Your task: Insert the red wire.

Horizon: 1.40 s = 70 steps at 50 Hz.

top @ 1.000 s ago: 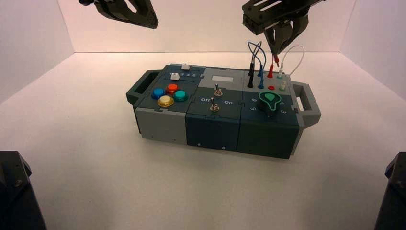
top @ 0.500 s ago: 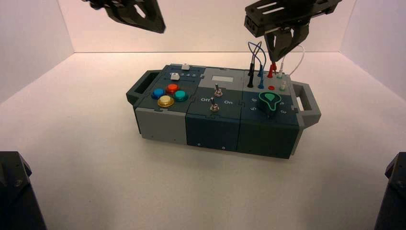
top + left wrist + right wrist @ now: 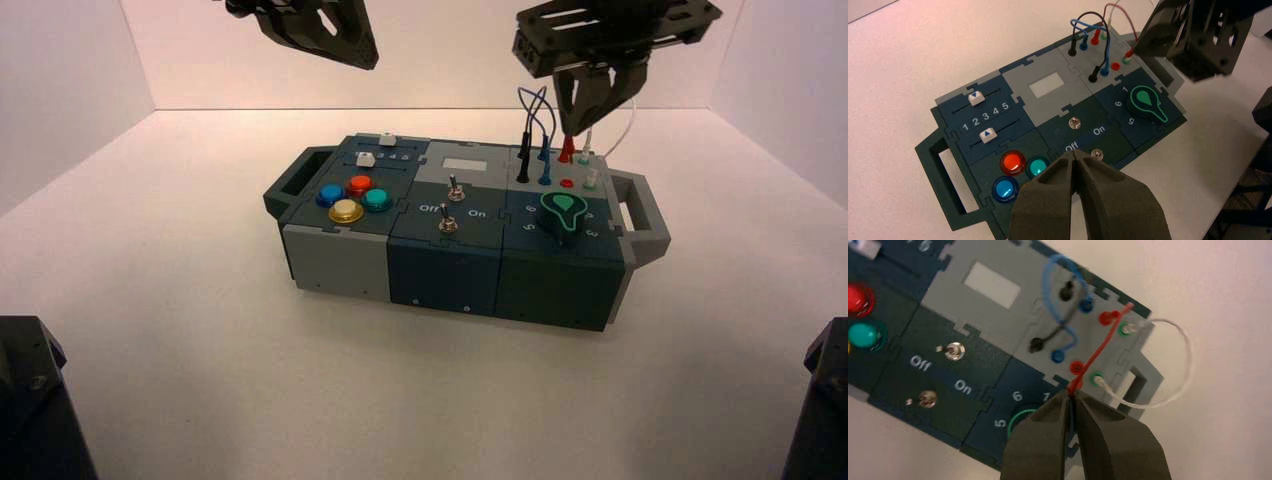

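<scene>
The red wire (image 3: 1100,347) has one red plug (image 3: 1105,317) seated in the far red socket of the grey wire panel. Its other plug is pinched between the fingertips of my right gripper (image 3: 1071,392), which is shut on it. Only a red stub shows past the tips. That stub hangs above the panel, close to the open near red socket (image 3: 1077,367). In the high view the right gripper (image 3: 572,128) hovers over the box's right end. My left gripper (image 3: 1075,155) is shut on nothing, high above the buttons and the Off/On switches.
Black, blue and white wires (image 3: 1168,390) are plugged in around the red sockets. The green-ringed knob (image 3: 563,212) sits just in front of them. The box (image 3: 440,260) has handles at both ends. Toggle switches (image 3: 455,190) stand mid-box, with coloured buttons (image 3: 352,198) to their left.
My right gripper has come down toward the wire panel with the red plug in it. The left arm has drifted to the right, up high.
</scene>
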Each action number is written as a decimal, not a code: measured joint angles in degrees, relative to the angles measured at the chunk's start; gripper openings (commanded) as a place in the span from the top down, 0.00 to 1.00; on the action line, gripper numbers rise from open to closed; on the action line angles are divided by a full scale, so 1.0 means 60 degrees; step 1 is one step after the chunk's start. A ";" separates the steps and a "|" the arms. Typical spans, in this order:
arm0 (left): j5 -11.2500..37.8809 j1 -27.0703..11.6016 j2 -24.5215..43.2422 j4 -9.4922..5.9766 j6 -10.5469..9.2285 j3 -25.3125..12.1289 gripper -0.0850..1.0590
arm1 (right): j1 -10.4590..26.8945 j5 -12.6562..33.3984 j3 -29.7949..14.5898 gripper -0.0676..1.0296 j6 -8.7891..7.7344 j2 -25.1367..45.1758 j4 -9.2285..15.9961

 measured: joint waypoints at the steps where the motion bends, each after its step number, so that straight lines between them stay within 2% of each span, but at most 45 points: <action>1: 0.0000 0.0000 0.0000 0.0000 0.0015 0.0000 0.95 | -0.0059 -0.0059 0.0029 0.96 0.0000 -0.0029 0.0029; 7: 0.0000 -0.0015 0.0059 0.0000 0.0044 0.0000 0.95 | -0.0337 -0.0249 0.0264 0.96 0.0000 -0.0234 0.0117; 25: -0.0059 -0.0029 0.0278 0.0000 0.0161 -0.0059 0.95 | -0.0366 -0.0923 0.0439 0.96 0.0015 -0.0293 0.0513; 70: -0.0073 -0.0029 0.0601 0.0000 0.0381 -0.0220 0.95 | -0.1040 -0.2139 0.0967 0.96 0.0015 -0.0293 0.1201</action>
